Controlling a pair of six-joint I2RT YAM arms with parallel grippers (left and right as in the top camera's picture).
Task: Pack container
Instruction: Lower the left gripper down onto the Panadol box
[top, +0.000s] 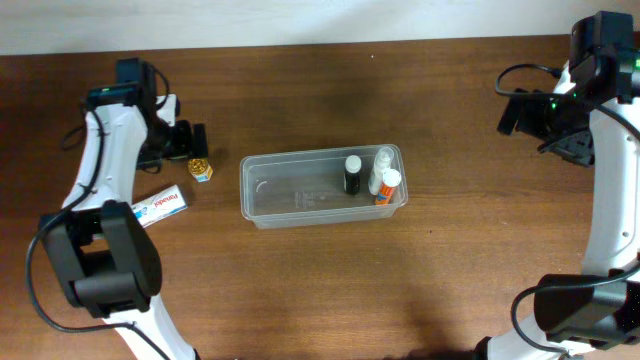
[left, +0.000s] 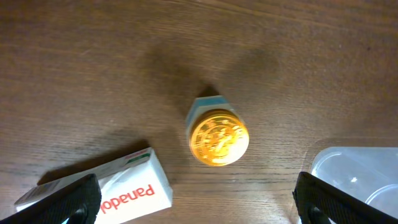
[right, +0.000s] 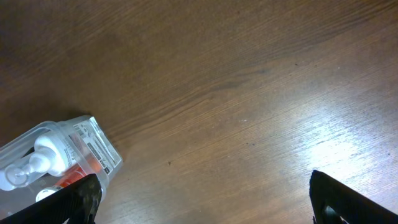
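Your left gripper (left: 198, 204) hangs wide open and empty over the bench (top: 450, 280), just beside a gold-capped jar (left: 217, 137) and not touching it. A Panadol box (left: 112, 190) lies near the jar on the side away from the container (top: 290, 200). The container sits mid-bench, near the jar. At its right end it holds a white-capped black bottle (top: 352, 175), a pump bottle (top: 381, 162) and a white-capped orange bottle (top: 388, 186). Your right gripper (right: 208, 202) is also wide open and empty, well apart from the container, at the bench's far right.
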